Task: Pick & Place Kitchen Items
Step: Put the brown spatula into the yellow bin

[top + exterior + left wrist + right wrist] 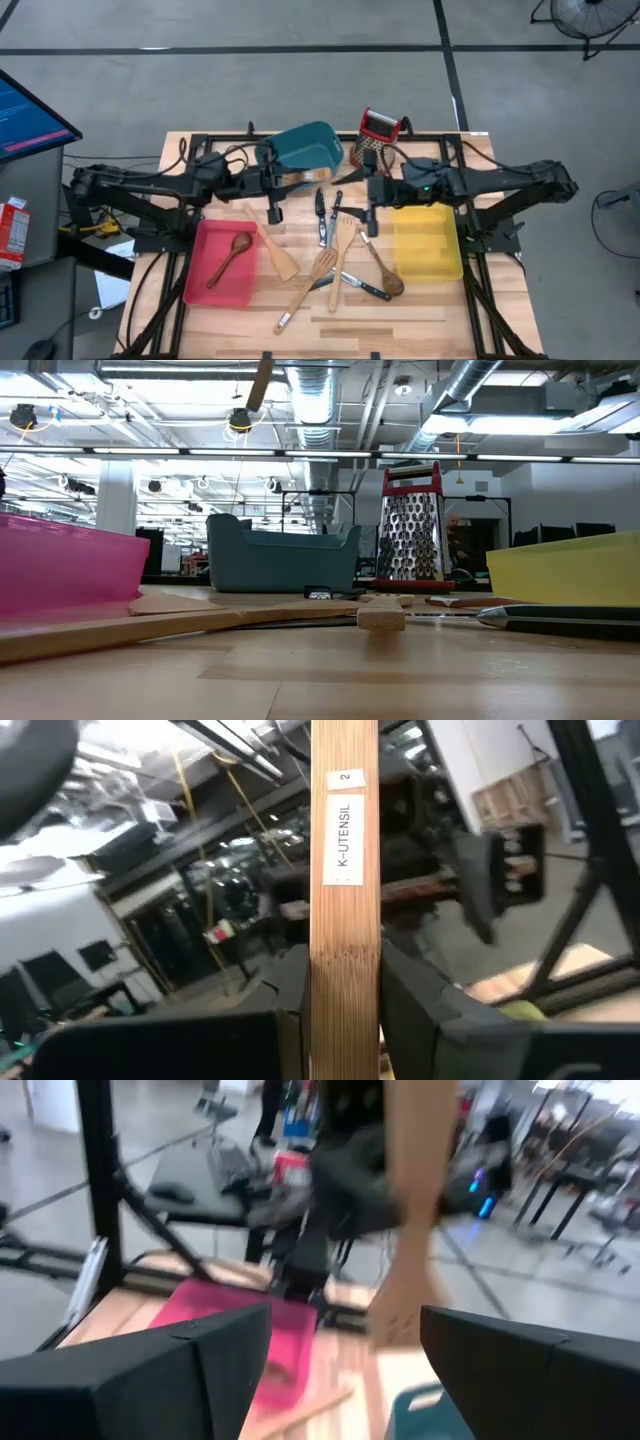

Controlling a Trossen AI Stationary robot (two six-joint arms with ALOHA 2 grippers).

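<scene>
Wooden utensil [345, 900] between left end effector [345, 1020] fingers

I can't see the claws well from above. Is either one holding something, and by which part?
The left claw grips a pale wooden utensil by its flat labelled handle, which stands up between the fingers. The right claw is open and holds nothing.

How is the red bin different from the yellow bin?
The red bin lies on the table's left side; the yellow bin lies on the right. The red bin has a dark wooden spoon inside; the yellow bin looks empty. A pale spatula rests against the red bin's edge; another spoon lies just beside the yellow bin. Both are rectangular plastic bins, open at the top.
</scene>
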